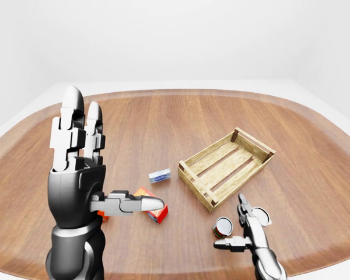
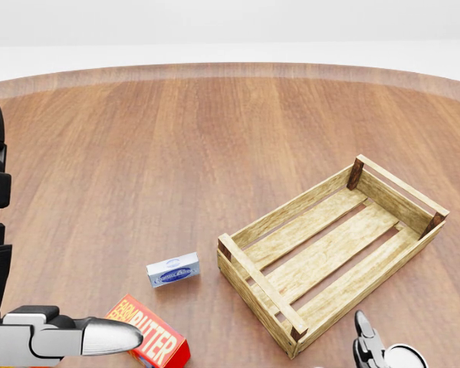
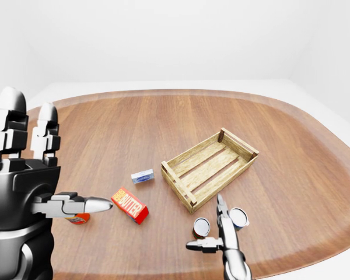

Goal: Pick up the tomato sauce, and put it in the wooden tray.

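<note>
Spreading across every view, the round wooden worktop [image 1: 163, 122] carries everything. The left robot hand [image 1: 81, 169] is raised, fingers released and empty. The wooden tray [image 1: 226, 167] sits empty at right of centre. Low down, the right robot hand [image 3: 221, 233] stands open just beside the tomato sauce can [image 3: 201, 227]. A butter box [image 3: 129, 205] and a small blue packet [image 3: 142, 175] lie left of the tray.

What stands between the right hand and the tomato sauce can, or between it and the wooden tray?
Nothing visible. The open right hand is beside the tomato sauce can, and only bare table separates it from the wooden tray.
</note>
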You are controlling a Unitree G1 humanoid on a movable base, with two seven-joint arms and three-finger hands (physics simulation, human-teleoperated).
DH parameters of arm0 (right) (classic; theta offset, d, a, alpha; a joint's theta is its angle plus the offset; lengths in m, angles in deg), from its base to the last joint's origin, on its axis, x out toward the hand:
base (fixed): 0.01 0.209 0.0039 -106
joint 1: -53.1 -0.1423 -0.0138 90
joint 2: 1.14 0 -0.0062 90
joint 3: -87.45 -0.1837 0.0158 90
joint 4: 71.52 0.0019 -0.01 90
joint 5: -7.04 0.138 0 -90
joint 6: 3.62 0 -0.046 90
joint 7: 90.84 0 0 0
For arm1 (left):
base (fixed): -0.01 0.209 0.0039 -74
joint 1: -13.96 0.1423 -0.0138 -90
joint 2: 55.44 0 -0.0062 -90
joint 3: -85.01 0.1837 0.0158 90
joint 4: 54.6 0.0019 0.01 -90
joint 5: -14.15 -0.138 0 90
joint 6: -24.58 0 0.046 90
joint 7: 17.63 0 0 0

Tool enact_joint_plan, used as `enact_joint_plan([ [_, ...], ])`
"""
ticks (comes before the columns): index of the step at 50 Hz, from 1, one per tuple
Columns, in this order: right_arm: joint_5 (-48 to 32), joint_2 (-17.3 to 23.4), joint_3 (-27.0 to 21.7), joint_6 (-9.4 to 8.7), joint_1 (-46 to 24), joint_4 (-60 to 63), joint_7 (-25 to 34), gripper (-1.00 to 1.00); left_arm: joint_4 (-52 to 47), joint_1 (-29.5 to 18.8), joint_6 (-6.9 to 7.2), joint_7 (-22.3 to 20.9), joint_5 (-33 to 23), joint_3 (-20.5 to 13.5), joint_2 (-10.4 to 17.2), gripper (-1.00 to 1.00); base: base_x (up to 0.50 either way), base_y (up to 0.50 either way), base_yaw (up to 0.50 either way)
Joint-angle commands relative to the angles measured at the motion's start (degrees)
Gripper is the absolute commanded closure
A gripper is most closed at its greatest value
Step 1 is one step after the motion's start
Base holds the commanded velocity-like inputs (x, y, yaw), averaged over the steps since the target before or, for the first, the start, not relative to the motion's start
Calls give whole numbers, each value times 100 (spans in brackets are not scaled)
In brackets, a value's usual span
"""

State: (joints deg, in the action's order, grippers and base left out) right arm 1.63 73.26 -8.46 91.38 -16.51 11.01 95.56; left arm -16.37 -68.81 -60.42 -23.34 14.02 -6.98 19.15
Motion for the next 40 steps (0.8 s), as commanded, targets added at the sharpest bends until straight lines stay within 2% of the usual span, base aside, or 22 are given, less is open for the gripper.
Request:
enact_joint_plan([
  [1, -91, 3, 109, 0, -172, -143, -139, -100, 2, -27, 0, -11, 31, -50, 4, -100, 0, 0, 0],
  [9, -97, 21, 233, 0, -204, -286, -226, -100, 10, -5, 0, -14, 21, -29, 6, -100, 0, 0, 0],
  [16, -57, 53, 242, 0, -327, -550, -276, -100, -33, 14, 0, -19, 24, -34, 2, -100, 0, 0, 0],
  [18, -45, 82, 225, 0, -487, -944, -321, -100, -4, 4, 0, -18, 19, -31, 2, -100, 0, 0, 0],
  [40, 40, 136, 234, 0, -588, -1538, -393, -100, -13, 39, 0, 0, -21, 39, 0, -100, 0, 0, 0],
])
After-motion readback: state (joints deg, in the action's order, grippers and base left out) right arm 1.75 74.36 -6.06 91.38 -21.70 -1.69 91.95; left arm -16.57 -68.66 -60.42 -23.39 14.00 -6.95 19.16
